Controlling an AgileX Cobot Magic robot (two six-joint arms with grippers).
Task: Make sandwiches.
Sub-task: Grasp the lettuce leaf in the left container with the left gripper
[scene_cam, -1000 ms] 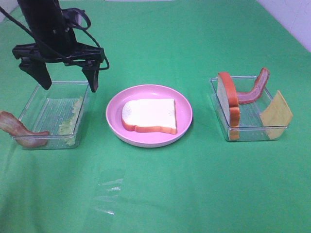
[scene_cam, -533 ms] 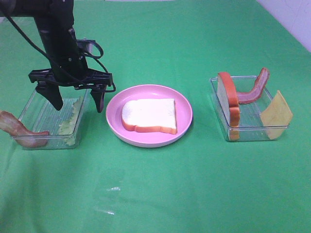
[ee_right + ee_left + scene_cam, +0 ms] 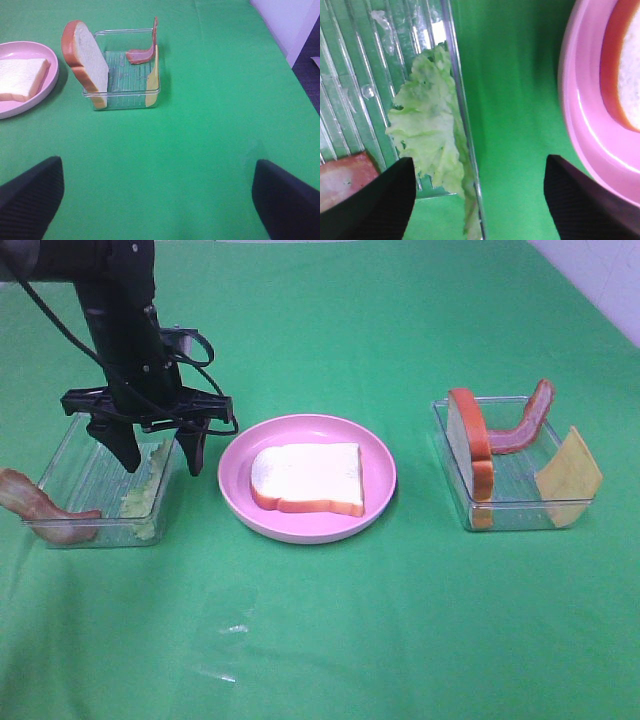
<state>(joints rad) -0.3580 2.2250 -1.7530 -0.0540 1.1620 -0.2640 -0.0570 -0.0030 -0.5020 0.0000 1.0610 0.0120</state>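
A white bread slice (image 3: 305, 478) lies flat on the round pink plate (image 3: 380, 495) in the middle. Pale green lettuce (image 3: 150, 485) lies along the right wall of the left clear tray (image 3: 75, 455), and a bacon strip (image 3: 40, 508) hangs over its front left corner. My left gripper (image 3: 160, 452) is open and low, straddling that tray's right wall above the lettuce (image 3: 427, 135). My right gripper (image 3: 157, 205) is open and empty over bare cloth. The right tray (image 3: 125, 95) holds an upright bread slice (image 3: 87, 57), bacon (image 3: 142, 52) and a cheese square (image 3: 151, 80).
Everything stands on a green cloth (image 3: 330, 630). The plate's rim (image 3: 580, 130) lies close to my left gripper's outer finger (image 3: 590, 205). The right tray (image 3: 520, 505) sits on the right side. A pale floor shows at the far right corner (image 3: 600, 280).
My left gripper has come down and toward the plate, from above the left tray's back edge to low over its right wall and the lettuce. Nothing else has moved.
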